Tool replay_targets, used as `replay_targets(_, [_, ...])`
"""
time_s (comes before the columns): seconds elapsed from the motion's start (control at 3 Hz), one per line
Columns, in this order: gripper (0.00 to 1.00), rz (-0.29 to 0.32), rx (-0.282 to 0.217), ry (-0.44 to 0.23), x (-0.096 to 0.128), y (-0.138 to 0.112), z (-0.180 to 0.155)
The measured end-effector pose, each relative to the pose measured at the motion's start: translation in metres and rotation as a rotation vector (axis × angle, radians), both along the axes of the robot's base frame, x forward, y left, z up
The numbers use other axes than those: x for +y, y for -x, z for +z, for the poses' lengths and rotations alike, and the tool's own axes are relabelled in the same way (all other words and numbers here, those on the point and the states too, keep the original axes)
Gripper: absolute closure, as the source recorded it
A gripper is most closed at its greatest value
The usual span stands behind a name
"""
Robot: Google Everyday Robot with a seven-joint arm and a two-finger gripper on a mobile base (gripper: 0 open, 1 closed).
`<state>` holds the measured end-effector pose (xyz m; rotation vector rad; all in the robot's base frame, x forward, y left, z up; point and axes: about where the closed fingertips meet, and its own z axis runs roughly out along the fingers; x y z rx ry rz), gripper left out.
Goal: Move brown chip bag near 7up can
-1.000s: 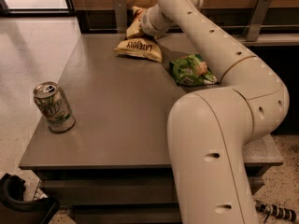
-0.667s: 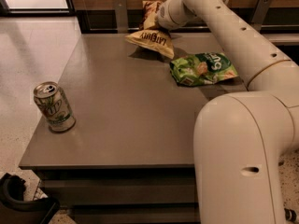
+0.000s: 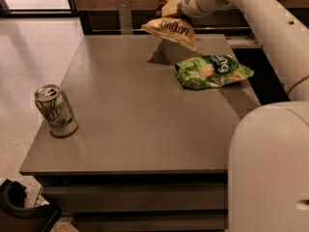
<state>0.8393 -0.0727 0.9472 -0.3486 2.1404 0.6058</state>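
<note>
The brown chip bag [image 3: 171, 29] hangs in the air above the far edge of the grey table [image 3: 145, 129], with its shadow on the tabletop below it. My gripper [image 3: 177, 6] is at the top of the view, shut on the bag's middle; its fingers are mostly hidden behind the crinkled bag. The 7up can [image 3: 55, 111] stands upright near the table's left front corner, far from the bag.
A bright green chip bag [image 3: 212, 71] lies on the table's right side, just in front of the held bag. My white arm [image 3: 270, 168] fills the lower right. A black object [image 3: 19, 211] sits on the floor at lower left. A metal post [image 3: 124, 16] stands behind the table.
The brown chip bag has come up off the tabletop in my gripper and now hangs above the far edge. The can and the green bag have not moved on the table.
</note>
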Motion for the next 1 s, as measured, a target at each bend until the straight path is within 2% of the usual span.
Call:
replay_targets(0.67, [1.00,0.041,-0.050,0.029,-0.040,0.040,0.040])
replay_targets(1.0, [1.00,0.139,-0.083,0.044,-0.063,0.081,0.059])
